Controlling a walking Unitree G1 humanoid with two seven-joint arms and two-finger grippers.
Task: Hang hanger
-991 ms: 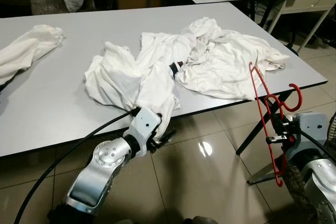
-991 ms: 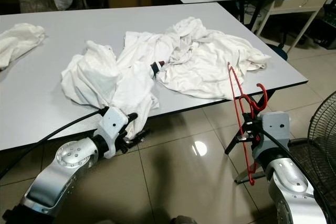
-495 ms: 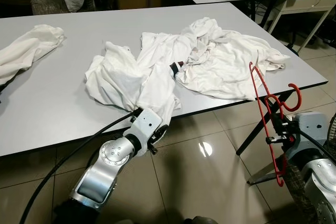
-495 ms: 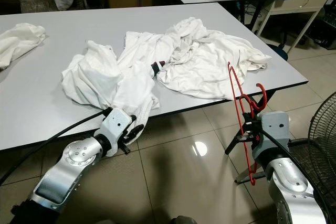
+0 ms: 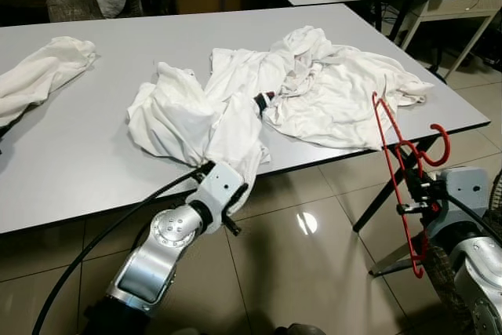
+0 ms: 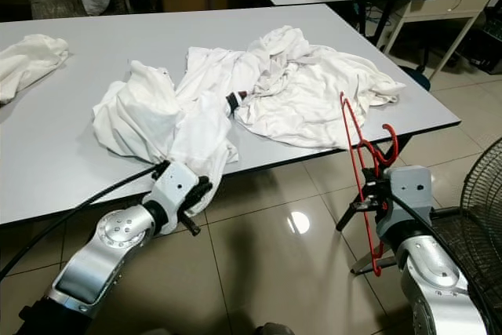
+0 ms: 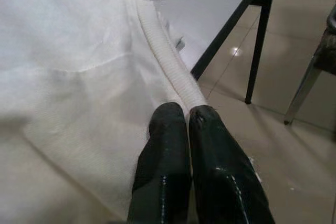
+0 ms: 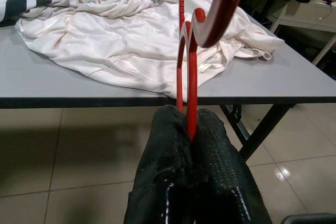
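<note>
Left claw (image 7: 187,114) is pinching a white shirt (image 5: 212,119) at the counter (image 5: 70,162) edge; at 3 o'clock, right claw (image 8: 190,124) is clamping a red hanger (image 5: 401,186) upright.

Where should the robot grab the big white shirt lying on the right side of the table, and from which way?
Probably at the shirt's loose hem nearest the table edge, coming in from the robot's own side, low over the edge. There the cloth lies thin and flat and within reach, easy for two fingers to pinch; the middle is bunched into thick folds.
</note>
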